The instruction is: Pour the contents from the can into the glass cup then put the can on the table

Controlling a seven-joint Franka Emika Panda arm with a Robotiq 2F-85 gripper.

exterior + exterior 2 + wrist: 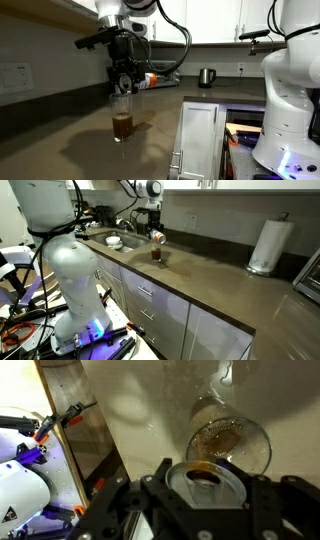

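My gripper is shut on the can, whose silver top with its open mouth faces the wrist camera. The can is tilted over the glass cup, which stands on the table and holds brown liquid. In both exterior views the gripper hangs just above the glass cup, which holds dark liquid in its lower part. The can is clearly seen sticking out from the fingers there.
A steel kettle stands at the back of the countertop. A white paper towel roll stands far along the counter. A sink lies near the cup. My own white robot body stands close by.
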